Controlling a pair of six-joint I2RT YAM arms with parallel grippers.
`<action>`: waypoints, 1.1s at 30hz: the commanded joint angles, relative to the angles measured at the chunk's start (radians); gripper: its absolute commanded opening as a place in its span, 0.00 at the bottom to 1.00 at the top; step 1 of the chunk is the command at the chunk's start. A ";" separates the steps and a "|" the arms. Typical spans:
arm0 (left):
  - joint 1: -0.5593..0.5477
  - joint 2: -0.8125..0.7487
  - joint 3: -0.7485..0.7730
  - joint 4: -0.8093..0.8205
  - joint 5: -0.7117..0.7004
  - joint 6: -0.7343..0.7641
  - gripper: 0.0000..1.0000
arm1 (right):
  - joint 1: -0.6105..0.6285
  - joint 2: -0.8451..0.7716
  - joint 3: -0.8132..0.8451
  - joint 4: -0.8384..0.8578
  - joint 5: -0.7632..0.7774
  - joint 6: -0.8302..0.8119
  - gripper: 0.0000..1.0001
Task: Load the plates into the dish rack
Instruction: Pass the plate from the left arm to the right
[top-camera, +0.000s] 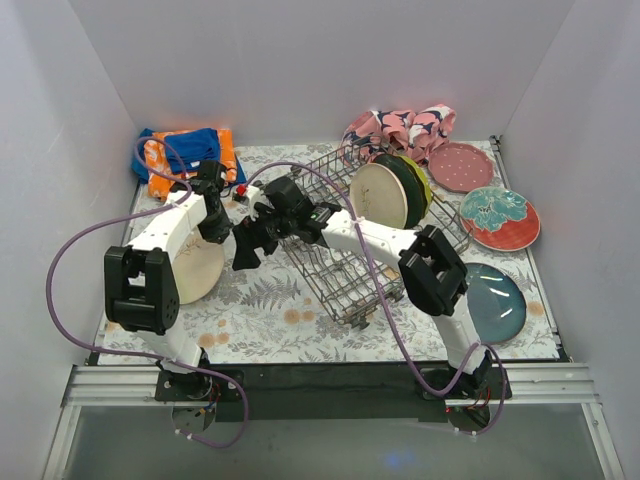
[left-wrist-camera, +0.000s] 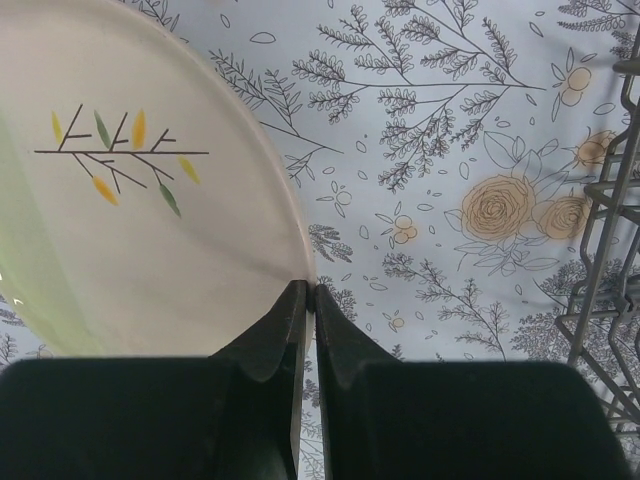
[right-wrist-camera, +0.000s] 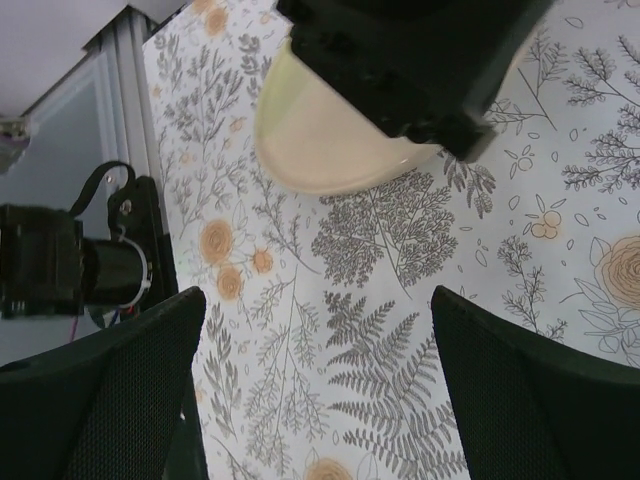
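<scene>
A robotics lab test cell is suggested — a floral-printed table cover (top-camera: 270, 320) is boxed in by plain white panels (top-camera: 300, 60), and cabled robot arms (top-camera: 150, 270) are bolted to an aluminium rail (top-camera: 110, 385) at the near edge.

No words, numbers, labels or brand marks can be read on anything in these views.

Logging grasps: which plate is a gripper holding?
The cream leaf-sprig plate left of the dish rack: the left gripper is shut on its rim. The others stand in the rack or lie free.
</scene>
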 joint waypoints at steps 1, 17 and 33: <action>0.018 -0.095 0.008 0.036 0.029 0.007 0.00 | 0.007 0.046 0.064 0.082 0.074 0.181 0.98; 0.060 -0.131 0.004 0.051 0.080 0.015 0.00 | 0.030 0.176 0.044 0.302 0.117 0.453 0.91; 0.092 -0.170 -0.013 0.056 0.121 0.004 0.00 | 0.041 0.262 0.048 0.513 0.166 0.597 0.77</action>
